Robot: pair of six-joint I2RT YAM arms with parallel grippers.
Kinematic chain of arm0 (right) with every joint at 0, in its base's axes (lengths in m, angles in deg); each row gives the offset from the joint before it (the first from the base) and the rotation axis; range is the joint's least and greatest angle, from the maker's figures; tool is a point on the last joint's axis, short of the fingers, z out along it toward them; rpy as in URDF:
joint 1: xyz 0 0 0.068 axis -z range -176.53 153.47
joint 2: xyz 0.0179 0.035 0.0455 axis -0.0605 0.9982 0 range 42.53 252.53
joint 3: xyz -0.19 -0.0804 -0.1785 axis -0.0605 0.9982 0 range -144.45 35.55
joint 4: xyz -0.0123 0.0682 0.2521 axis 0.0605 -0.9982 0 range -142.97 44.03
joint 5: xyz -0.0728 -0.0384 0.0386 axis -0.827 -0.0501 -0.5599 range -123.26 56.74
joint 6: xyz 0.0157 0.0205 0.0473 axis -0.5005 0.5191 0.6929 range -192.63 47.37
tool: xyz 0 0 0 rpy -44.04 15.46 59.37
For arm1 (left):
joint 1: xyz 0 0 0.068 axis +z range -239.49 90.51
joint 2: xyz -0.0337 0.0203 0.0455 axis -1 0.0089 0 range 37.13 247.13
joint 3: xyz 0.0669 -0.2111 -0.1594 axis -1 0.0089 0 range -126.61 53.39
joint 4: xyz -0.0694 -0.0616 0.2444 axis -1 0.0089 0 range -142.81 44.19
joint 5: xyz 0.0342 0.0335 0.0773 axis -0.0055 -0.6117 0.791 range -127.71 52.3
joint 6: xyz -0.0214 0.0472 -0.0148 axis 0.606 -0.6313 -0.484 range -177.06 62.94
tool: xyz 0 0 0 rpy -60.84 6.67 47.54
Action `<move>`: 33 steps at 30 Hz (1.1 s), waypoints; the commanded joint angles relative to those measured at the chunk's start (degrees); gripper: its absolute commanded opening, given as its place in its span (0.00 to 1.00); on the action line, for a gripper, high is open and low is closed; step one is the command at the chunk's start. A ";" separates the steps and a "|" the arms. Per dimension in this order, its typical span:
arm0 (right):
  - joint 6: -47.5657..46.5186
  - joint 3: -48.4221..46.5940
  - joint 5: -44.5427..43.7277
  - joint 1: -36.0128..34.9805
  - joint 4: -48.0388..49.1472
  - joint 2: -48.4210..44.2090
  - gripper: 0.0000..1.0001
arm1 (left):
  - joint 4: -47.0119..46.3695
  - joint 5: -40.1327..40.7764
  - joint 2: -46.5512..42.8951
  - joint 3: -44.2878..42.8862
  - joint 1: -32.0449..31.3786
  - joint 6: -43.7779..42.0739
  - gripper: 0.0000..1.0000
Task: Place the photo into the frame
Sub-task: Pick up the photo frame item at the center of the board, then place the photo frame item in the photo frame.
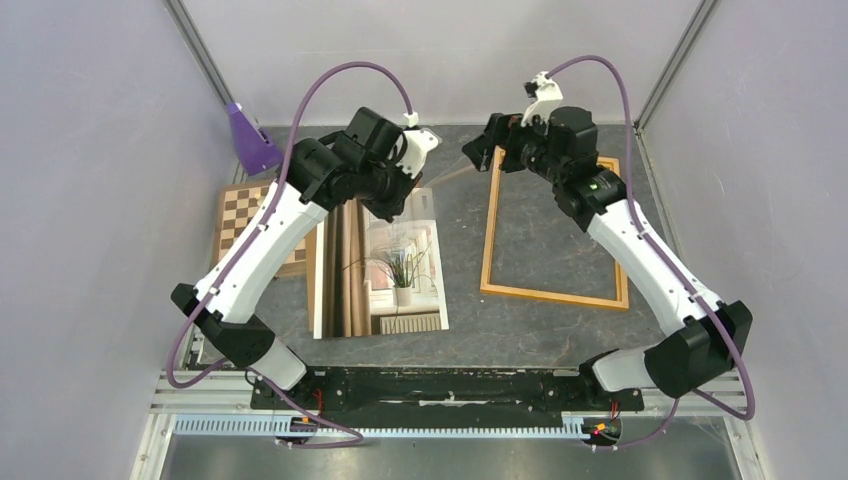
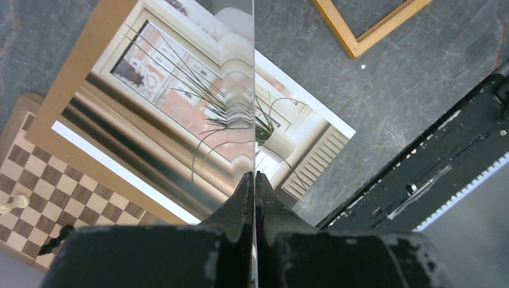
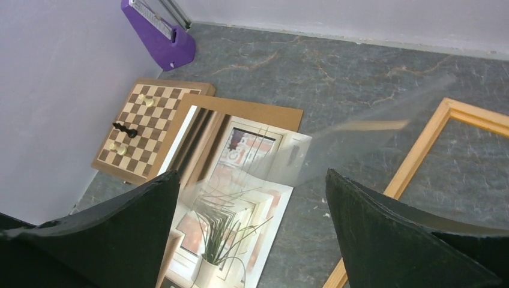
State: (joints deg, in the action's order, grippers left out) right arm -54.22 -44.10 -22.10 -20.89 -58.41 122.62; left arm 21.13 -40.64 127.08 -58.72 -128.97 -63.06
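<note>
Photo (image 1: pixel 405 275): flat and face up on brown backing board (image 3: pixel 258 111), left of centre on worktop (image 1: pixel 460 270), with the board's left side partly over chessboard (image 1: pixel 240 215). Apart from frame (image 1: pixel 553 294), which lies empty on the right half. Probably light, thin, floppy and slick, easily creased or smudged. Best pinched at a free edge or corner, clear of the printed face.

Left gripper (image 2: pixel 254 180): clenched on clear pane (image 3: pixel 360 129), held edge-on above the print. Right gripper (image 3: pixel 252 174): spread wide, grasping nothing, hovering by the pane's free end near the frame's far left corner.
</note>
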 commanded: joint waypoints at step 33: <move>11.62 17.30 16.49 15.31 16.09 -10.77 0.94 | -14.32 -2.17 -0.67 0.92 -4.74 8.19 0.02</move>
State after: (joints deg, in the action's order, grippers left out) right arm -47.49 -26.44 -9.25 -5.68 -47.33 111.17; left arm 12.36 -40.86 129.77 -61.87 -131.57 -57.86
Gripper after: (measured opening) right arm 0.939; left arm 0.033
